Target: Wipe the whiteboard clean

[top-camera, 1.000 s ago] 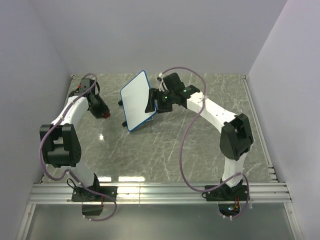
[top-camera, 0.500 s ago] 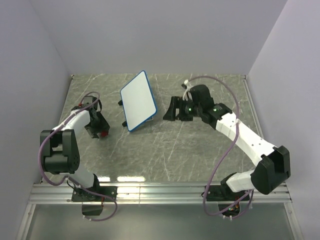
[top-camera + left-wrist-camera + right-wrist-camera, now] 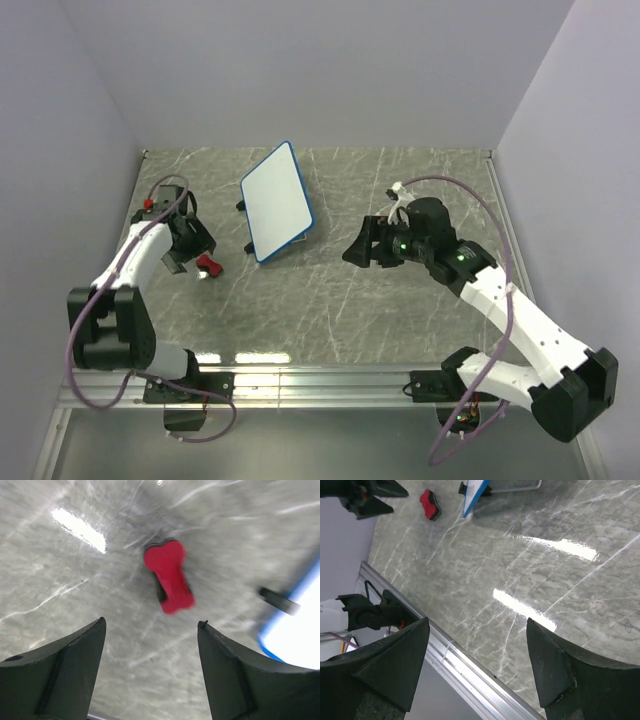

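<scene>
Red eraser (image 3: pixel 169 582) lies free on the table (image 3: pixel 55 585) beneath the spread-open left end effector (image 3: pixel 151 623), right end effector (image 3: pixel 477 621) likewise empty.

whiteboard (image 3: pixel 276 200) toward table (image 3: pixel 330 300) rear, eraser (image 3: pixel 209 265) apart, front-left of it

My left wrist view is motion-blurred, smearing the red eraser (image 3: pixel 169 577), and the whiteboard (image 3: pixel 300 630) is cut off at its right edge.
</scene>
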Motion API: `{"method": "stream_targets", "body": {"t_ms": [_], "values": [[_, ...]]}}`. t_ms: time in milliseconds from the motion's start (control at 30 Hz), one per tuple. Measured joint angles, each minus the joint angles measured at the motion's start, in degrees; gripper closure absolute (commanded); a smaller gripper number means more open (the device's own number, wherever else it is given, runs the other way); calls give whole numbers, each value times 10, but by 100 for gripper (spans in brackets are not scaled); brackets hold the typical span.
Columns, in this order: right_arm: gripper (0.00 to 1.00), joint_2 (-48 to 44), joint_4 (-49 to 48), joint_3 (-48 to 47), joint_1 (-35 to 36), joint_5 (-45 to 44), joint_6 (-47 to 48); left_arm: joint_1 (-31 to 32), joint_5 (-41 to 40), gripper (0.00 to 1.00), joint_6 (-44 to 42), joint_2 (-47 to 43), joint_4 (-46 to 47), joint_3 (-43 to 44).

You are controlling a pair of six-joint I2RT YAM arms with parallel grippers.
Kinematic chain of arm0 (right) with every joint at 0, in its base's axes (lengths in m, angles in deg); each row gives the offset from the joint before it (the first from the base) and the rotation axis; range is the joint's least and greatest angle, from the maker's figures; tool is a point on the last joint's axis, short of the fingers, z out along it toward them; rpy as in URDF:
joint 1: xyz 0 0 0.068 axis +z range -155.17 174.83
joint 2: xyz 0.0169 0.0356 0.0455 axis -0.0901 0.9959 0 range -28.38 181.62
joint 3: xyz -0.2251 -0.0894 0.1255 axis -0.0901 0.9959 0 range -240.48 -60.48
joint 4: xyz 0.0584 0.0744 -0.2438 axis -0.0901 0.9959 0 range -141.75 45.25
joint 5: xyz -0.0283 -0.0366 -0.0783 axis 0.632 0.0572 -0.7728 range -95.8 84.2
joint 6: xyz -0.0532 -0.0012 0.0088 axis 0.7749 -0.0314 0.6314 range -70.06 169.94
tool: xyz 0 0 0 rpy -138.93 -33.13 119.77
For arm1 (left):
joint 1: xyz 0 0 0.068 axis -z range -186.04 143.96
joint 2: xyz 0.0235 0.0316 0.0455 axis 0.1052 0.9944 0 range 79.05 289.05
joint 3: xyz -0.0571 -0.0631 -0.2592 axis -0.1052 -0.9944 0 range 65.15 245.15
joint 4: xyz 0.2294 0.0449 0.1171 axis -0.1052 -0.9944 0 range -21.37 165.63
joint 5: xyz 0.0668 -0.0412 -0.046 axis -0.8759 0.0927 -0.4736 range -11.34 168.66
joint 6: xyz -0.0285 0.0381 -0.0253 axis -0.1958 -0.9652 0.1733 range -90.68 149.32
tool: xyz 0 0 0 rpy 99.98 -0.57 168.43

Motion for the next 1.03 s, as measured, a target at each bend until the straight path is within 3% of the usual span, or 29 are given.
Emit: {"method": "stream_targets", "body": {"t_ms": [300,533,767,933,967,1000,1033], "values": [[16,-84,5,40,0,2,-3,7,43,21,2,-200,-68,113],[16,-173,-1,104,0,41,-27,7,94,21,4,-245,-77,242],[15,-242,10,144,0,79,-33,7,175,19,17,-285,-12,244],[15,-284,42,142,0,79,-14,7,215,31,22,-302,29,211],[15,-290,57,138,2,77,-7,7,218,27,21,-307,40,200],[15,-298,68,135,3,76,-2,7,220,5,21,-310,45,193],[15,-303,79,130,5,74,1,7,220,0,17,-313,50,186]]}}
